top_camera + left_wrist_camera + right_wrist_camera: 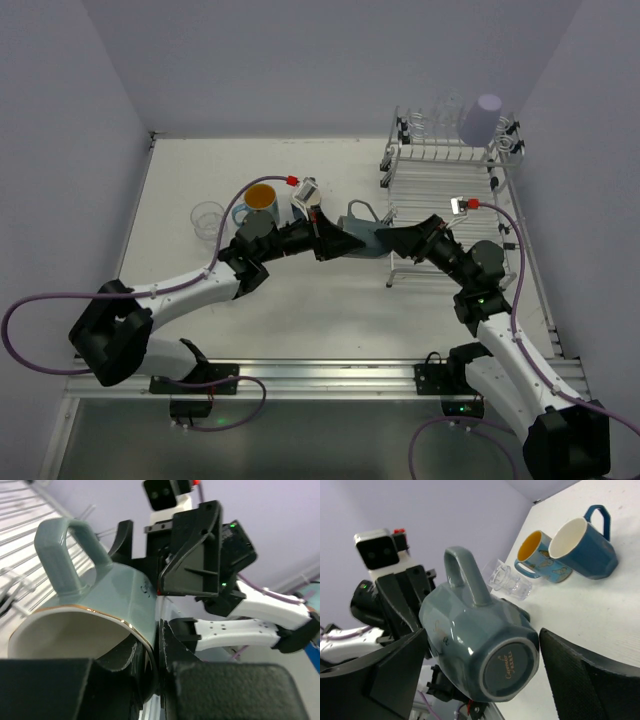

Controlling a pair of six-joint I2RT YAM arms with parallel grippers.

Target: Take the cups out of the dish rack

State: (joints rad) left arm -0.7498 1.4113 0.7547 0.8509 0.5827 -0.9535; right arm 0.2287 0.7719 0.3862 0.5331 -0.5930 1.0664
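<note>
**Teal mug held between two grippers beside the rack**

The white table (300, 330) fills the scene. The dish rack (440, 190) stands at its far right, a pale wire frame of thin parallel bars.

The left arm (180, 290) reaches from the near left toward the middle of the table. The right arm (510, 350) bends in from the near right, and the two meet just left of the rack's front edge.

The left gripper (155, 680) is clamped on the wall of the grey-teal mug (360, 225). One finger sits inside the mouth and the other presses on the outside, with the gold-lined rim between them.

The right gripper (487, 675) stands wide around the mug's base. Its fingers flank the base, and there is a clear gap on at least one side, so it has no grip.

The mug lies on its side between the two grippers. Its white inside faces the left gripper and its printed base faces the right. The handle stands up in both wrist views.

On the rack's top tier, a lavender tumbler (482, 118) sits upside down at the far right corner. Some clear glasses (420, 122) stand to its left.

Three cups are on the table, well left of the rack:
- A blue mug with an orange inside (260, 198).
- A darker blue mug with a white inside (585, 545), touching the first or just beside it.
- A clear glass (208, 218), a little further left
</note>
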